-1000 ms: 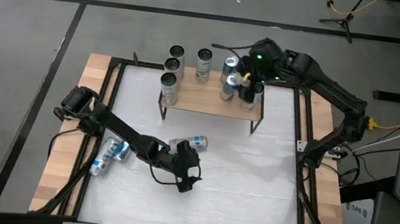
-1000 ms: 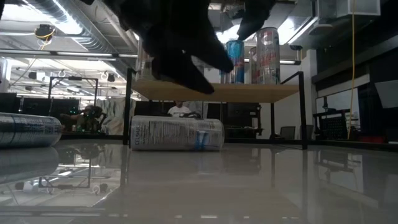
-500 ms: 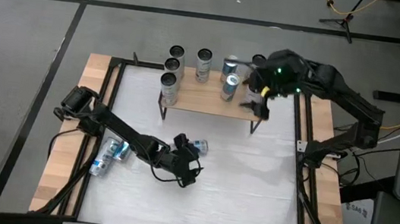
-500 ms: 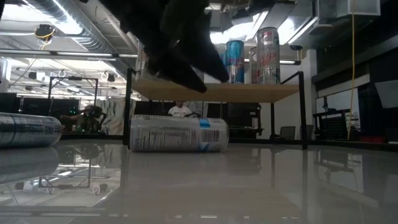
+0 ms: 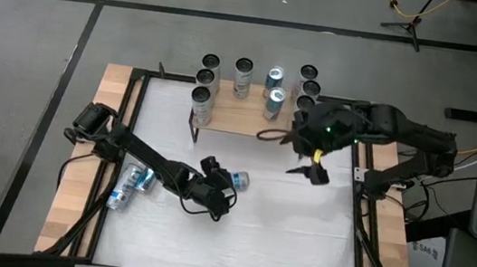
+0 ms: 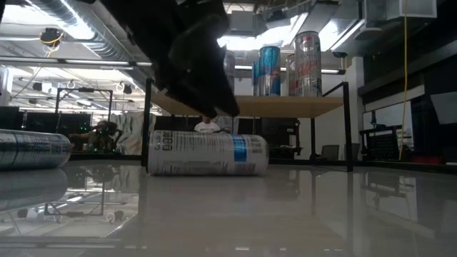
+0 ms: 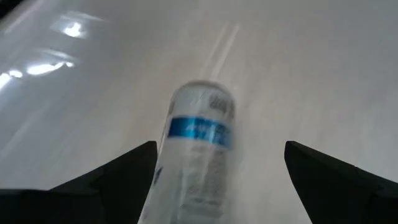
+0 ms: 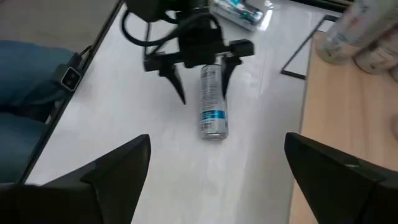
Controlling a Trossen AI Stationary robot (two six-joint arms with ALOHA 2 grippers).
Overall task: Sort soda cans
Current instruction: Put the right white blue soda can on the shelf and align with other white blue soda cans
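The white tabletop (image 5: 280,239) carries a wooden shelf (image 5: 249,121) at twelve o'clock, where upright soda cans (image 5: 242,77) are ranged. Two cans (image 5: 132,184) lie at nine o'clock. At the centre a blue-banded can (image 5: 235,180) is straddled by the wide-spread left hand (image 5: 214,181); its print is perhaps too blurred to read. The right hand (image 5: 312,168), fingers wide, is seen empty at two o'clock.
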